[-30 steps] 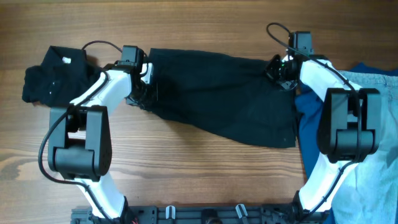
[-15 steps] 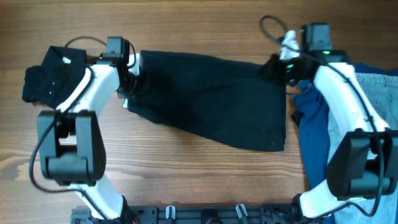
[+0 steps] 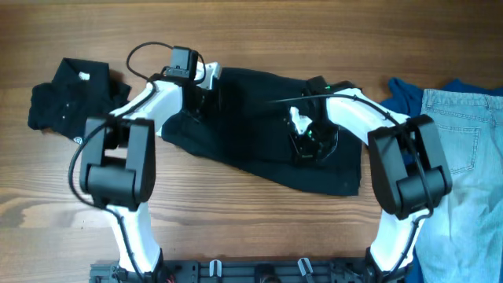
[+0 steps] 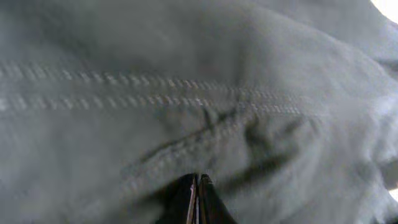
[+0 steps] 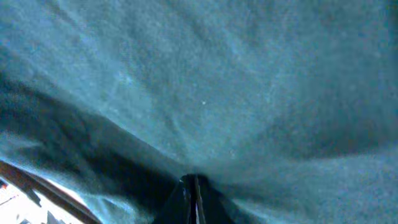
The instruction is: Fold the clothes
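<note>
The black shorts [image 3: 251, 134] lie spread across the middle of the table. My left gripper [image 3: 206, 93] is at their upper left part and is shut on the fabric. In the left wrist view its jaws [image 4: 198, 186] pinch dark stitched cloth [image 4: 186, 106]. My right gripper [image 3: 309, 140] is over the shorts' right half, shut on a pinch of the fabric. In the right wrist view its jaws [image 5: 194, 185] are closed in the cloth [image 5: 236, 81]. A blue top [image 3: 402, 96], light-blue jeans [image 3: 464, 157] and a small black shirt [image 3: 67, 94] lie to the sides.
The blue top and jeans cover the right edge of the wooden table [image 3: 236, 228], partly under the right arm. The small black shirt sits bunched at the far left. Cables loop above both wrists. The arm bases stand at the front edge.
My right gripper has moved from the shorts' top right corner leftward and toward the front, onto the shorts' right half. My left gripper has moved right along the top edge.
</note>
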Available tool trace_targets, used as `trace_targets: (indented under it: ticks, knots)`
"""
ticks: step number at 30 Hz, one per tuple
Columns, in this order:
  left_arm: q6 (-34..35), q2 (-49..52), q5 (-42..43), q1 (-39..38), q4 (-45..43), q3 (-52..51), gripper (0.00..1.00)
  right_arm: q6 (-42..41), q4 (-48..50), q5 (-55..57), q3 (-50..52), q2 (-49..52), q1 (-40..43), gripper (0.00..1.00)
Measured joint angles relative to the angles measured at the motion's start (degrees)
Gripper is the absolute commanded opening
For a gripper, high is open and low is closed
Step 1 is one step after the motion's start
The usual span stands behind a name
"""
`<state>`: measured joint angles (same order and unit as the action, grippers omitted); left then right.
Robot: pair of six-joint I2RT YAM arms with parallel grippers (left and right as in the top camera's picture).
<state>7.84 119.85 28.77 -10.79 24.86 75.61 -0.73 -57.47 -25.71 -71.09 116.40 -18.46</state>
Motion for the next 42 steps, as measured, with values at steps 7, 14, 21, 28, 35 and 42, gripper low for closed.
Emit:
trace_targets:
  ticks: [7,14,21,28,35,42]
  knots:
    - [4.37,1.79,-2.82,1.95,-12.04,0.09,0.12,-0.28,-3.39,3.34,0.35,-0.04,-0.07,0.04]
    - [10.08,0.63,-1.42,12.87,-7.78,0.33,0.31,-0.66,-3.54,3.74,0.35,-0.11,-0.22,0.06]
    - [6.43,-18.49,-3.54,18.69,12.48,0.63,0.76,-0.48,-4.9,8.17,0.15,-1.92,-0.24,0.21]
    - [3.54,-18.62,-9.14,18.67,19.89,-1.46,0.89,-5.79,2.29,11.02,-2.97,-8.79,0.02,0.13]
    - [-2.23,-6.78,-8.46,18.67,15.23,-2.8,0.83,-15.39,5.95,11.85,-2.99,-6.67,1.27,0.11]
    - [-4.9,-4.11,-5.31,14.71,11.34,-0.94,0.68,-16.26,6.29,11.89,-2.99,-2.56,1.27,0.08]
